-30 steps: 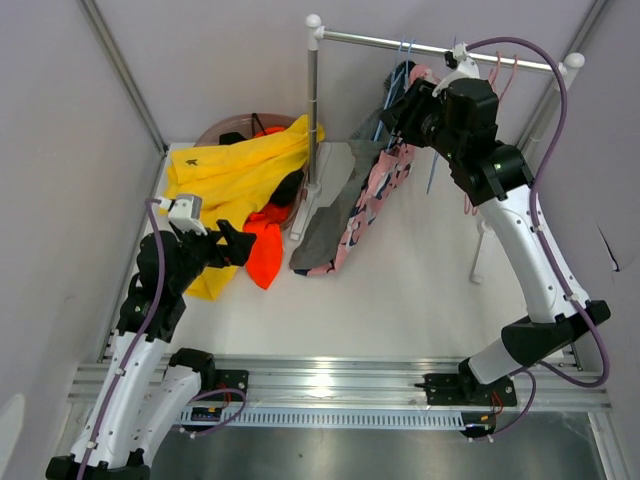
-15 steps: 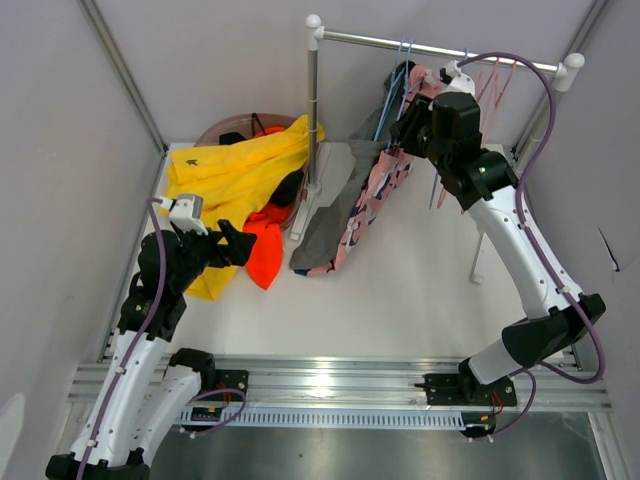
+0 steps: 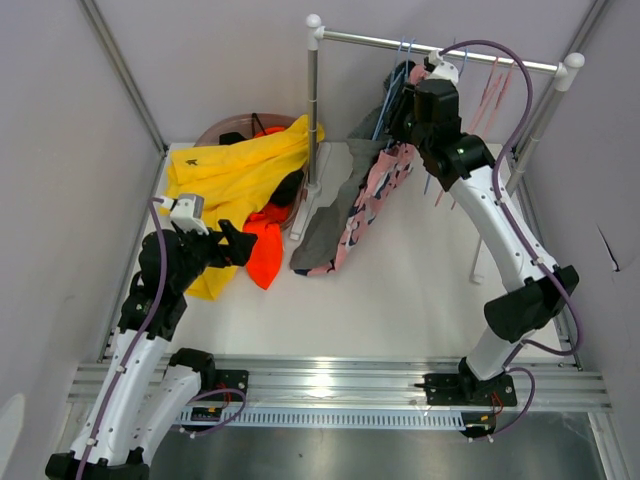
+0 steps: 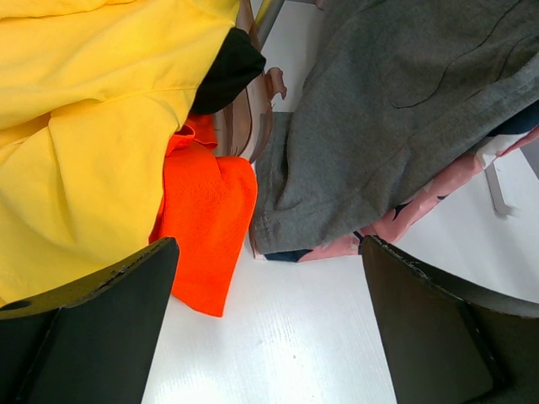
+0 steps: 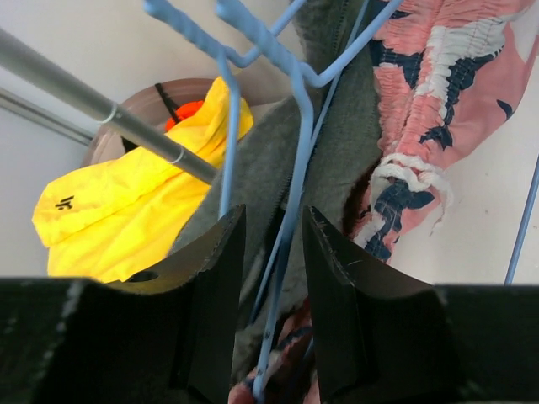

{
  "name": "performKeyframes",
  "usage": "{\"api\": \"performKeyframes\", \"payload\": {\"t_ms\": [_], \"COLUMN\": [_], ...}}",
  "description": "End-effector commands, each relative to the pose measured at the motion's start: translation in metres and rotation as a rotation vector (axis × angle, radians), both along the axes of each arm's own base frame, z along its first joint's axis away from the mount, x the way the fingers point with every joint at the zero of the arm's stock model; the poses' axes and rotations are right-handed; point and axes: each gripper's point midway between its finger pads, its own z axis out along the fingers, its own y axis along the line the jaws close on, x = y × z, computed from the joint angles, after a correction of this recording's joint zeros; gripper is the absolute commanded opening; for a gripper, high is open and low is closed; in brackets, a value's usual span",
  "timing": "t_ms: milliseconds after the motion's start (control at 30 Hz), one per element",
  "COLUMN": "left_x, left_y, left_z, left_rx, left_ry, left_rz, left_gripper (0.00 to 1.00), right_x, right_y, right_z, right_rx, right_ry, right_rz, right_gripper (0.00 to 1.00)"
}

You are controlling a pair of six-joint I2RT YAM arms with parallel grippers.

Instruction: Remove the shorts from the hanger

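The grey shorts and the pink shorts with dark-blue shapes hang from two blue hangers on the rail, with their lower ends on the table. My right gripper is at the hangers. In the right wrist view its jaws are narrowly open and straddle a blue hanger wire, with the grey shorts behind and the pink shorts to the right. The yellow shorts, orange shorts and black shorts lie piled at the left. My left gripper is open and empty.
A brown basket sits under the pile at the back left. The rack's upright post stands between the pile and the hanging shorts. Several empty pink hangers hang further right on the rail. Walls close in on both sides.
My right gripper has moved left along the rail and its jaws now sit around a blue hanger. The left arm has not moved.
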Motion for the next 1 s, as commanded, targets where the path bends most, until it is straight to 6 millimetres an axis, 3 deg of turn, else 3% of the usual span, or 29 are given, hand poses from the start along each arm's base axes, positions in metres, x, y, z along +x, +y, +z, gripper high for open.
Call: {"api": "performKeyframes", "payload": {"t_ms": [0,67,100,233,400,600,733,767,833,867,933,967], "left_x": [0.001,0.001,0.001,0.003,0.001,-0.005,-0.012,-0.014,-0.021,-0.024,-0.032,-0.04], "left_y": [-0.003,-0.003,-0.003,-0.004,-0.006,-0.023,-0.053,-0.06,-0.089,-0.1,-0.132,-0.148], "left_z": [0.008,0.006,0.008,0.005,0.007,0.019,0.048,0.073,0.083,0.108,0.116,0.135], "left_rx": [0.01,0.01,0.009,0.011,0.02,0.048,0.063,0.054,0.068,0.039,0.016,-0.028], "left_ry": [-0.036,-0.031,-0.036,-0.029,-0.036,-0.075,-0.156,-0.21,-0.232,-0.29,-0.318,-0.386], "left_rz": [-0.017,-0.019,-0.019,-0.022,-0.037,-0.103,-0.187,-0.204,-0.295,-0.331,-0.455,-0.533], "left_gripper": [0.96,0.96,0.96,0.96,0.96,0.99,0.99,0.99,0.99,0.99,0.99,0.99], "right_x": [0.008,0.01,0.011,0.013,0.006,-0.034,-0.069,-0.074,-0.083,-0.094,-0.102,-0.113], "right_y": [-0.004,-0.007,-0.006,-0.009,-0.018,-0.044,-0.06,-0.061,-0.06,-0.058,-0.055,-0.051], "right_z": [0.016,0.014,0.011,0.011,0.024,0.084,0.12,0.119,0.119,0.118,0.117,0.12], "right_rx": [0.004,-0.002,-0.005,-0.009,-0.016,0.007,0.026,0.03,0.05,0.06,0.091,0.11], "right_ry": [-0.05,-0.048,-0.044,-0.046,-0.068,-0.176,-0.237,-0.232,-0.225,-0.225,-0.225,-0.232], "right_rz": [-0.046,-0.067,-0.068,-0.088,-0.109,-0.142,-0.153,-0.151,-0.144,-0.13,-0.119,-0.1], "right_gripper": [0.35,0.31,0.22,0.02,0.0,0.0,0.0,0.0,0.0,0.0,0.0,0.0]}}
